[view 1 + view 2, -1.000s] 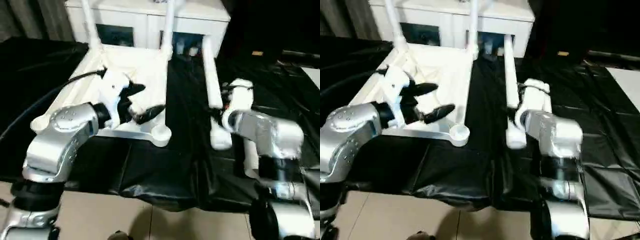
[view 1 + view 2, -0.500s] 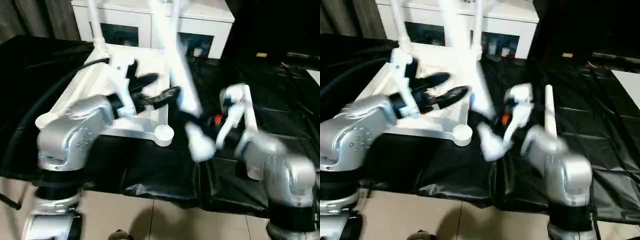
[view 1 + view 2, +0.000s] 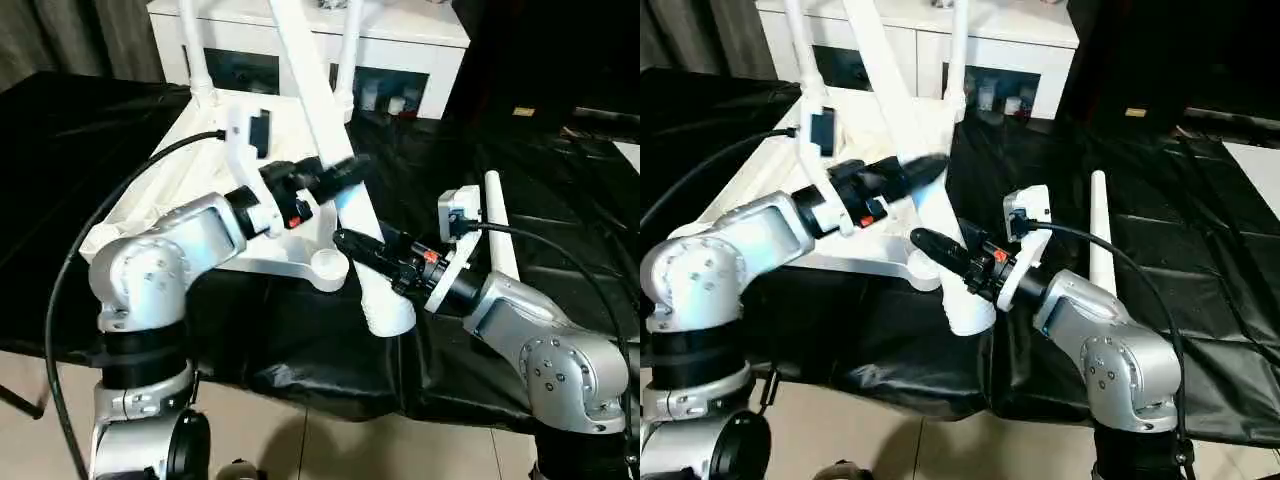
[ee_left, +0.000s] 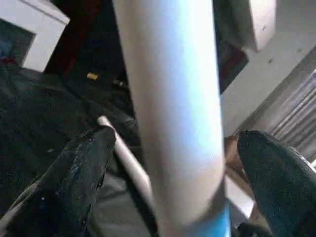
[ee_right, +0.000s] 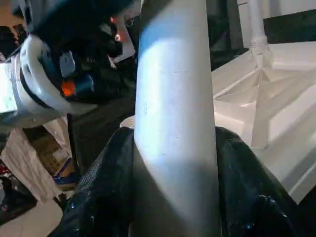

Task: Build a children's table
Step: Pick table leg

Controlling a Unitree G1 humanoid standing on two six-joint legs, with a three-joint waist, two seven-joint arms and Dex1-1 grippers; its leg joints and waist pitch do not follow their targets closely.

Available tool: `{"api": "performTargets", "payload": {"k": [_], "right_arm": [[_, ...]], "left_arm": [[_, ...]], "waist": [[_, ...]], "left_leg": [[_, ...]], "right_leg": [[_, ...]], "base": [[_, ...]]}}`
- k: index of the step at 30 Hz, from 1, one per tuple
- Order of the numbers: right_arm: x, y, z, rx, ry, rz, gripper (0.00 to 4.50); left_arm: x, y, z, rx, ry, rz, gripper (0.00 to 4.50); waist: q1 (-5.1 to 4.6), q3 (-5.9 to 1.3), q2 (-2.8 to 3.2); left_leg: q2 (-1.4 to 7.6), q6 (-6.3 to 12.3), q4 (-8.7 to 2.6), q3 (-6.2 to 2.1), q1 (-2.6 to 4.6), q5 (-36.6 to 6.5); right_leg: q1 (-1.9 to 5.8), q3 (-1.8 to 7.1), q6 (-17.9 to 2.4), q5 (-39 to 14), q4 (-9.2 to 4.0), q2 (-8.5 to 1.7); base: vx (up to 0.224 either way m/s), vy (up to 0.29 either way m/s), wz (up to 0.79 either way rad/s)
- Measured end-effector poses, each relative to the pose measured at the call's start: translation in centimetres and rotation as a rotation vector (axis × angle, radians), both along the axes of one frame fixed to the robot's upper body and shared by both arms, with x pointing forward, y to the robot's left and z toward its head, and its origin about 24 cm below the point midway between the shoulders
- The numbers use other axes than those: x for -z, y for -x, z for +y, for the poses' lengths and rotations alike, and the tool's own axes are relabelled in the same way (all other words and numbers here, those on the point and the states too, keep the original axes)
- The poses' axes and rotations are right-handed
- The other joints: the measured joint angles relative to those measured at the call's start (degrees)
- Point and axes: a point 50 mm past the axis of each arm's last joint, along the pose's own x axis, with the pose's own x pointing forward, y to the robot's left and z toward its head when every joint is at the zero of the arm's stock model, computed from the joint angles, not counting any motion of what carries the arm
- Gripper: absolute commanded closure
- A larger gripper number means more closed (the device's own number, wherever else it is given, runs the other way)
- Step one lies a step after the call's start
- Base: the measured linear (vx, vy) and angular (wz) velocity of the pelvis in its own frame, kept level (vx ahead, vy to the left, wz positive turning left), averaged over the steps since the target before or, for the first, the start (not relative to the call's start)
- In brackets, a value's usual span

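Your right gripper [image 3: 362,246] was clamped on a white table leg [image 3: 325,120] near its thick lower end, holding it tilted above the black cloth [image 3: 300,340], just beside the upturned tabletop [image 3: 180,170]. Your left gripper [image 4: 173,163] stood wide open, its black fingers [image 4: 79,173] either side of that leg, gripping nothing. Another leg [image 3: 497,225] lay loose on the cloth.

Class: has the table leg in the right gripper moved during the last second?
Yes. The leg was held low over the black sheet; it's now higher, slanting over the tabletop.
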Motion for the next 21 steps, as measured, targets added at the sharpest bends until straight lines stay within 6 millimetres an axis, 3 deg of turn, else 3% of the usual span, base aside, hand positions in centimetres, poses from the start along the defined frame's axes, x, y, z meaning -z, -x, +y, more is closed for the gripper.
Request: {"api": "performTargets", "payload": {"k": [21], "right_arm": [[0.18, 0.02, 0.76, -0.009, 0.072, -0.042, 2.69]], "left_arm": [[0.23, -0.07, 0.07, -0.037, -0.018, 0.051, 1.52]], "waist": [[0.04, 0.01, -0.01]], "left_leg": [[0.00, 0.00, 0.00, 0.00, -0.01, 0.00]], "right_leg": [[0.00, 0.00, 0.01, 0.00, -0.01, 0.00]], "base": [[0.000, 0.000, 0.00]]}}
